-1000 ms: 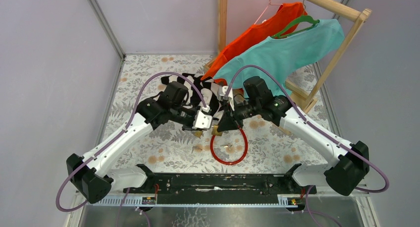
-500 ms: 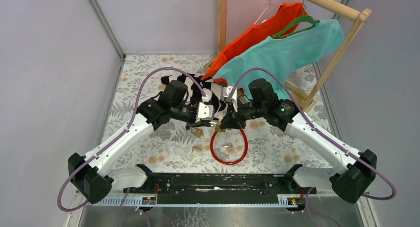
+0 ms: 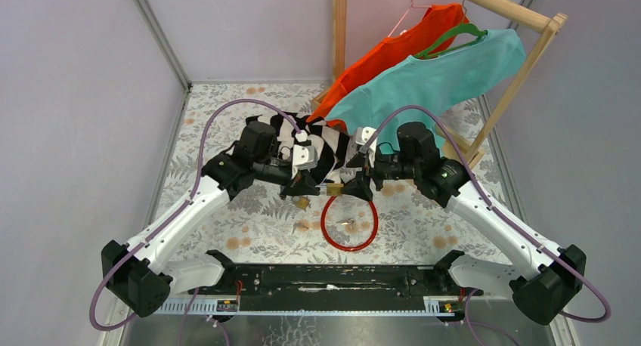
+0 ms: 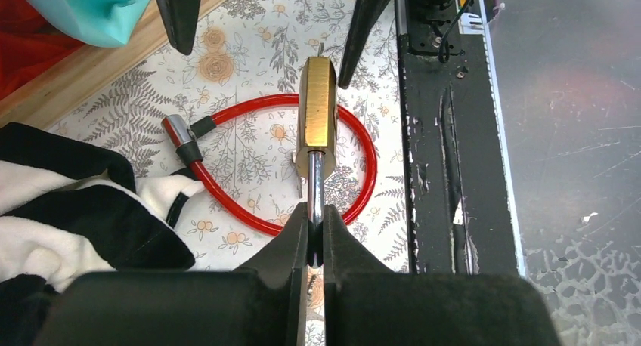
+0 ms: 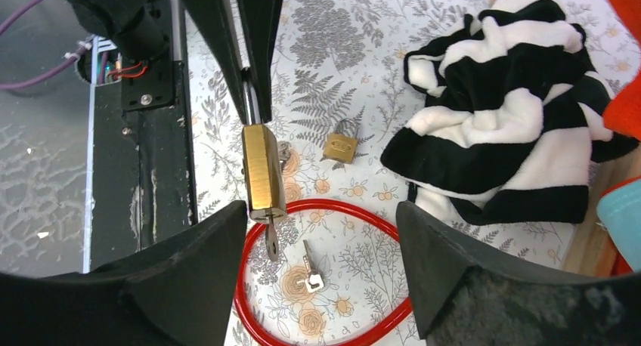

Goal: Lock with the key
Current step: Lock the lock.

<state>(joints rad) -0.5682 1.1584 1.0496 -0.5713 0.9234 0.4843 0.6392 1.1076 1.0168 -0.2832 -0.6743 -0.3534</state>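
Left wrist view: the left pincer (image 4: 315, 221) is clamped on the shackle (image 4: 315, 186) of the padlock (image 4: 317, 104), steadying it above the red cable (image 4: 369, 153) with its keyhole toward the right pincer (image 5: 321, 210). That one stands apart astride the inserted key (image 5: 270, 242), likely to turn it.

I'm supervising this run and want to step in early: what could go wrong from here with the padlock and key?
1. The left gripper pinches the brass padlock only by its thin shackle, so torque may swivel the body.
2. The right gripper is open astride the lock; closing may catch the body instead of the small key in its end.
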